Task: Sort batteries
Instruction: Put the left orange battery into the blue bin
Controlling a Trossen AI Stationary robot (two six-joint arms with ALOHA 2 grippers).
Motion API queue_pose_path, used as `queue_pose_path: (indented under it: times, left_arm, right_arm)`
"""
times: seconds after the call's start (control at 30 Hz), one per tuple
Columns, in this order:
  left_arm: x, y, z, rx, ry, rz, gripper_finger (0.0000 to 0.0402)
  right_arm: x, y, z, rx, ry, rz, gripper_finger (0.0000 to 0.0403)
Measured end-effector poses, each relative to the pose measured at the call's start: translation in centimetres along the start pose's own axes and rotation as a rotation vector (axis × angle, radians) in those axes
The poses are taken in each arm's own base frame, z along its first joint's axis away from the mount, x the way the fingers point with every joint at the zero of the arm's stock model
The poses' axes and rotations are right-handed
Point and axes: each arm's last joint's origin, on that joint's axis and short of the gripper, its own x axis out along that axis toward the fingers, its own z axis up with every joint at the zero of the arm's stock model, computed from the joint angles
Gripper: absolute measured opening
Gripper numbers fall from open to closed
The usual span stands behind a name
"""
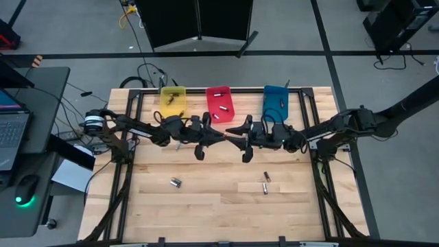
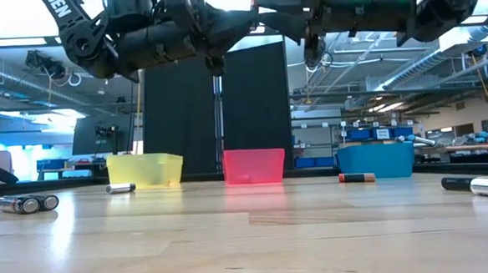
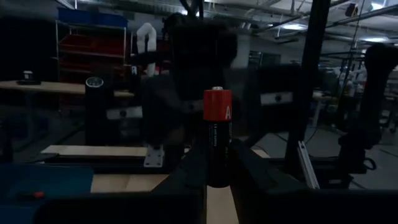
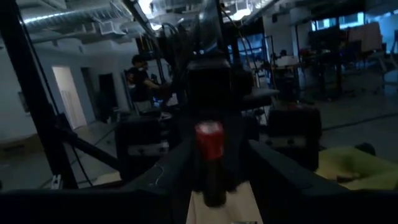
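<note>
Both arms meet tip to tip above table centre, near red plastic bin [image 1: 220, 105]. Left gripper [image 3: 214, 186] grasping black cylindrical battery with red cap [image 3: 217, 137], upright between fingers. Right gripper [image 4: 211, 186] fingers flank same cell; grip cannot tell. Loose silvery batteries [image 1: 176, 182] lie nearer on wooden tabletop [image 1: 206, 206].

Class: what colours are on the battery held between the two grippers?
The battery is black with a red cap, clearest in the left wrist view.

**Workshop behind the table**

A grey floor [image 1: 82, 41] crossed by dark lines filled the frame's top. A black screen [image 2: 218, 113] stood centre, a desk with laptop [image 1: 14, 130] at left, black equipment with cables at right.
</note>
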Motion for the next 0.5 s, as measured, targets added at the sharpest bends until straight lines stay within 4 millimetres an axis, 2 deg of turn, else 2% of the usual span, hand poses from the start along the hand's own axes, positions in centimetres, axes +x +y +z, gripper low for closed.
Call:
queue_pose_path:
  times: [0.5]
  left_arm:
    - [0.23, -0.12, -0.07, -0.018, 0.000, -0.006, 0.0046]
  right_arm:
    - [-0.01, 0.12, 0.07, -0.017, -0.005, 0.023, 0.0130]
